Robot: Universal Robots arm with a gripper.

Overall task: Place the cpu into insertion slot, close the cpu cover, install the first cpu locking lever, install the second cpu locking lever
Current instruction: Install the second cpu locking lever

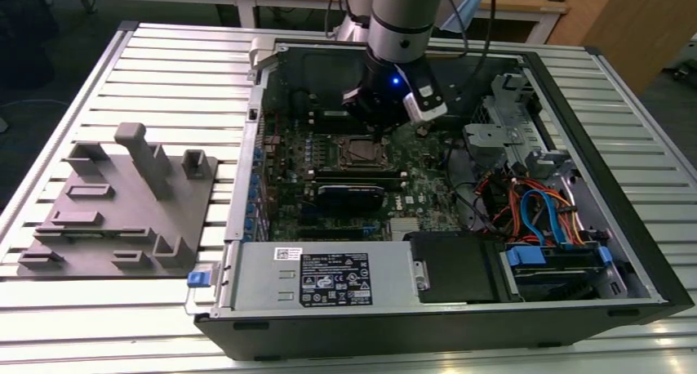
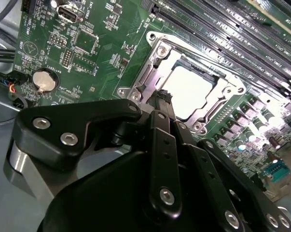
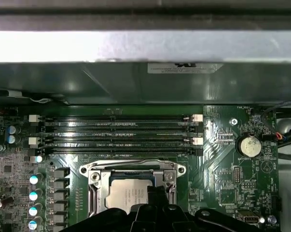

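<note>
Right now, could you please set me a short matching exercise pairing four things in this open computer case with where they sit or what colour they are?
Things:
1. cpu
2. cpu cover
3. memory slots
4. coin battery

Descriptions:
A. long black strips in a row beside the socket
B. silvery frame lying down around the chip
C. round silver disc on the green board
D. pale square seen through the frame's window

Pairs: 1-D, 2-B, 3-A, 4-C

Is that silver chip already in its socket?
In: the cpu lies flat inside the insertion slot, with the cpu cover framing it.
</note>
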